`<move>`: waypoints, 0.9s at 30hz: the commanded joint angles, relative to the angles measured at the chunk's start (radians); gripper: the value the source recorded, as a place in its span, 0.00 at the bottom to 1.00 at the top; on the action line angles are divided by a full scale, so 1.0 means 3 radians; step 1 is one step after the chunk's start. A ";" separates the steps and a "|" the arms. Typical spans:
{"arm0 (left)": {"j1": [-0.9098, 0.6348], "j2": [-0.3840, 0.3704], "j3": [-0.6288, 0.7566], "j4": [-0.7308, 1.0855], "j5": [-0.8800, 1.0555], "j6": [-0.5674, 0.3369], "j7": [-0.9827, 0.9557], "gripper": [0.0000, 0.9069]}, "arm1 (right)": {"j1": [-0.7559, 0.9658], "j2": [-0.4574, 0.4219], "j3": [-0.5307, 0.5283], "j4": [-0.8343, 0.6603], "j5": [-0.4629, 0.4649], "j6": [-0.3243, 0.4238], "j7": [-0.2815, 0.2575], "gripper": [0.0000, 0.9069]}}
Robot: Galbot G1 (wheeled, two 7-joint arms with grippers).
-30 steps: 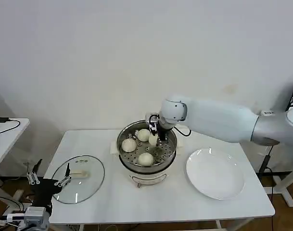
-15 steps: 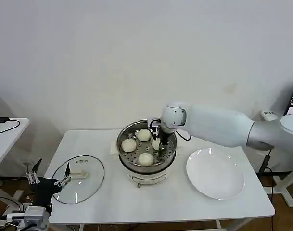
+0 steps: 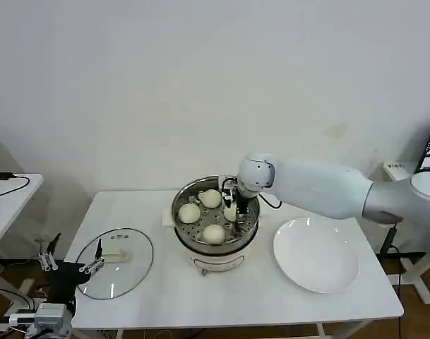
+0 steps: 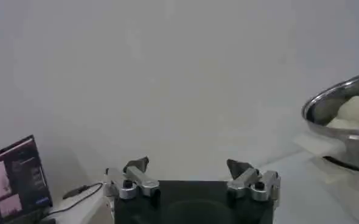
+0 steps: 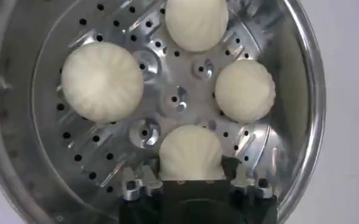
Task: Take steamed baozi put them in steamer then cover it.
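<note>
Hidden: my right pincer (image 3: 237, 213) sits low inside the steamer (image 3: 184, 233), so from the head its tips are lost behind the wrist; in the right wrist view its fingers (image 5: 144, 181) show on either side of the bun.
Right pincer: it reaches in at the steamer's right side, its fingers on either side of the fourth baozi (image 5: 191, 152); they are open and no longer pinch it, with the bun resting on the perforated tray (image 5: 106, 161).
Other baozi: three lie free on the tray, one at the far side (image 3: 211, 198), one at the left (image 3: 189, 212), one at the near side (image 3: 214, 233); none touch each other.
Steamer: it stands at the middle of the table (image 3: 257, 296), nearer the far edge, uncovered.
Lid: the glass lid (image 3: 116, 263) lies flat near the table's left edge.
Plate: the white plate (image 3: 315, 254) lies bare toward the table's right edge.
Left pincer: my left pincer (image 3: 71, 264) hangs spread, off the table's left near corner.
Change: since a second ago my right pincer has come lower into the steamer, bringing the baozi down to the tray.
</note>
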 commanded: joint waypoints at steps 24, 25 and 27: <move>0.0020 -0.0014 0.0015 -0.0045 0.0006 0.0004 -0.0002 1.00 | 0.0157 -0.0166 0.0175 0.0186 0.0129 -0.0015 0.0066 1.00; 0.0019 -0.0016 0.0018 -0.0047 0.0010 0.0004 -0.0001 1.00 | 0.0163 -0.0180 0.0181 0.0193 0.0127 -0.0015 0.0068 1.00; 0.0018 -0.0019 0.0021 -0.0053 0.0009 0.0006 -0.0001 1.00 | 0.0166 -0.0192 0.0193 0.0196 0.0129 -0.0017 0.0072 1.00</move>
